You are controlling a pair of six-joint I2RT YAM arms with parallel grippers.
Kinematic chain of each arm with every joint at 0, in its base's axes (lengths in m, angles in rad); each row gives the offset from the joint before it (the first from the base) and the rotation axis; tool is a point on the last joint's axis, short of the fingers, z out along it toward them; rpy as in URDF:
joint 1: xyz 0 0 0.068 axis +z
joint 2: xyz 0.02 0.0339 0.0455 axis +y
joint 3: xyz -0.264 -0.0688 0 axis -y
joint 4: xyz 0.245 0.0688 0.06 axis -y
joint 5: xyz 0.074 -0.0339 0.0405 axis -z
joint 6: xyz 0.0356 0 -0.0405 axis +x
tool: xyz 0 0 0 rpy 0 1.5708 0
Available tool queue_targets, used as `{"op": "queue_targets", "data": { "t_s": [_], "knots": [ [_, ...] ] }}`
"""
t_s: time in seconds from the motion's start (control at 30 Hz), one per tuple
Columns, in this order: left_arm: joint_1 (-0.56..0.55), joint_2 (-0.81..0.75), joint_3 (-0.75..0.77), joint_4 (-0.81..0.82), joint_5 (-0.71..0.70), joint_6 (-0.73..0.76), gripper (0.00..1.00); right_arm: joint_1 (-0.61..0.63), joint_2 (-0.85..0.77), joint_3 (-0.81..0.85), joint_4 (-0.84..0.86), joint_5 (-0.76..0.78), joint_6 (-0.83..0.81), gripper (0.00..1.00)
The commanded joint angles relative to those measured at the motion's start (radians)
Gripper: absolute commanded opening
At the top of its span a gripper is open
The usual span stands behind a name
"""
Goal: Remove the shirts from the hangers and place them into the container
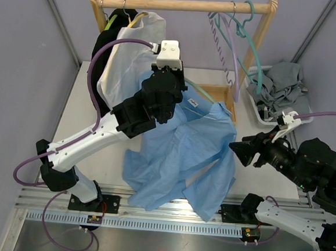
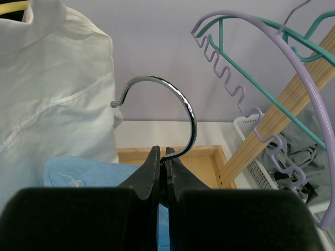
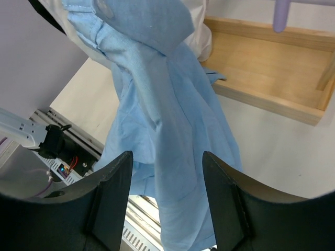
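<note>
While the left gripper clamps the hanger hook, the blue shirt hangs below it, trailing onto the table. Beside the shirt the right gripper gapes, holding nothing. A grey shirt lies in the basket.

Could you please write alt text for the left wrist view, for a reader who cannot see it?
The left gripper is shut on a metal hook, the light blue shirt just below it. A white shirt hangs at left; an empty lilac hanger and teal hanger hang at right, the white basket behind them.
</note>
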Motion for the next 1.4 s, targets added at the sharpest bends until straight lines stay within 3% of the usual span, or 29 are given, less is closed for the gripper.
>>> {"op": "queue_targets", "data": {
  "t_s": [0.0, 0.2, 0.3, 0.33, 0.4, 0.6, 1.2, 1.37],
  "knots": [
    [-0.001, -0.046, 0.055, 0.054, 0.027, -0.066, 0.0, -0.001, 0.042, -0.017, 0.101, -0.077, -0.015, 0.63],
    [-0.001, -0.023, 0.099, 0.04, 0.048, -0.081, 0.0, -0.001, 0.061, -0.061, 0.137, -0.101, 0.004, 0.56],
    [-0.001, -0.02, 0.115, 0.046, 0.053, -0.072, 0.0, -0.001, 0.054, -0.078, 0.129, -0.082, 0.008, 0.36],
    [-0.001, -0.017, 0.13, 0.051, 0.038, -0.045, 0.0, -0.001, 0.047, -0.081, 0.124, -0.073, 0.012, 0.18],
    [0.004, -0.015, 0.148, 0.071, 0.009, -0.01, 0.0, -0.001, 0.038, -0.08, 0.112, -0.064, 0.016, 0.0],
    [0.057, 0.0, 0.224, 0.122, -0.05, 0.156, 0.0, -0.001, -0.005, -0.061, 0.037, -0.022, 0.042, 0.0],
    [0.318, -0.07, 0.216, 0.18, -0.09, 0.139, 0.0, -0.001, -0.081, -0.037, -0.096, 0.053, 0.09, 0.0],
    [0.341, -0.153, 0.123, 0.276, -0.106, 0.11, 0.0, -0.001, -0.081, -0.034, -0.121, 0.076, 0.097, 0.0]
  ]
}}
